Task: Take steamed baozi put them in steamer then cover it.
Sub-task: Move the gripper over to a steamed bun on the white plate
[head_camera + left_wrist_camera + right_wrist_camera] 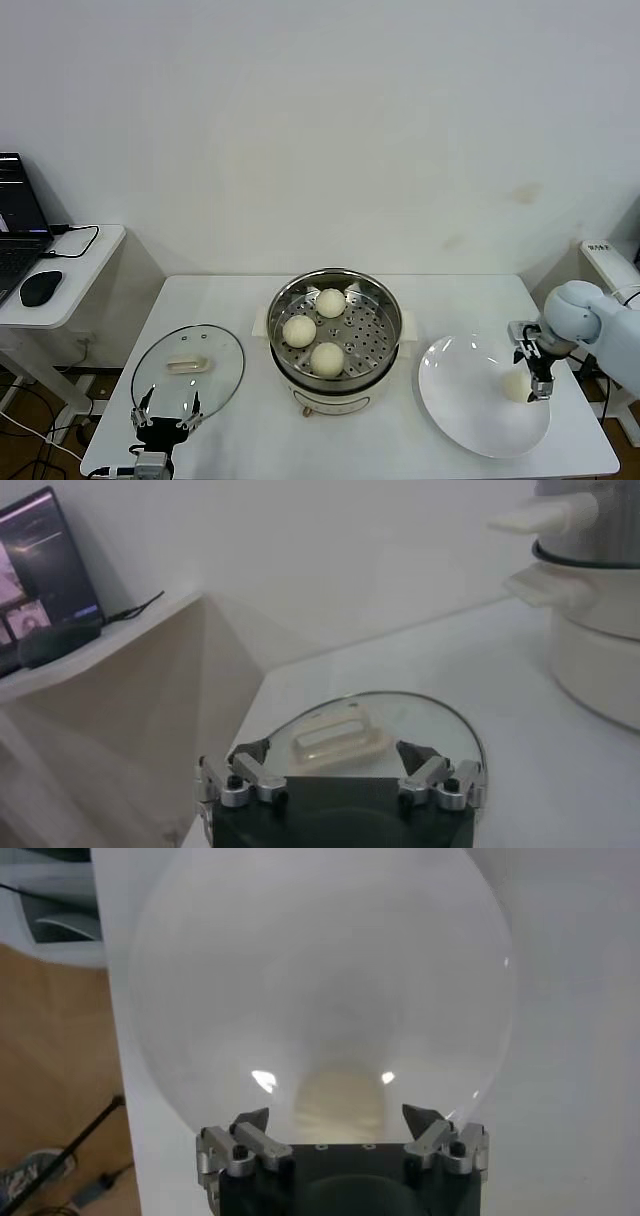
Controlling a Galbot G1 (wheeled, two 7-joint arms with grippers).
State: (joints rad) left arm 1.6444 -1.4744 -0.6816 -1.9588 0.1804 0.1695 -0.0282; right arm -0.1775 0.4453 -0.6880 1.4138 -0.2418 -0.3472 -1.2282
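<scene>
The round shiny steel steamer [335, 335] sits mid white tabletop [240, 300], three cream-white baozi [330, 303] on its tray. The right gripper [531, 372], jaws wide, straddles the partly hidden fourth bun [516, 385] on the flat white plate [470, 420] near the edge. The left gripper [166, 418], jaws wide and empty, hangs by the glass lid [188, 367].

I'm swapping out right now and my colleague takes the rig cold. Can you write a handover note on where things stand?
Right pincer: open, over the white plate, straddling the last baozi; not closed on it.
Left pincer: open, at the near edge of the glass lid, which lies flat on the table left of the steamer.
Done: three baozi sit on the perforated tray in the steamer.
Left: grasp the fourth baozi, place it in the steamer, then put the lid on.
</scene>
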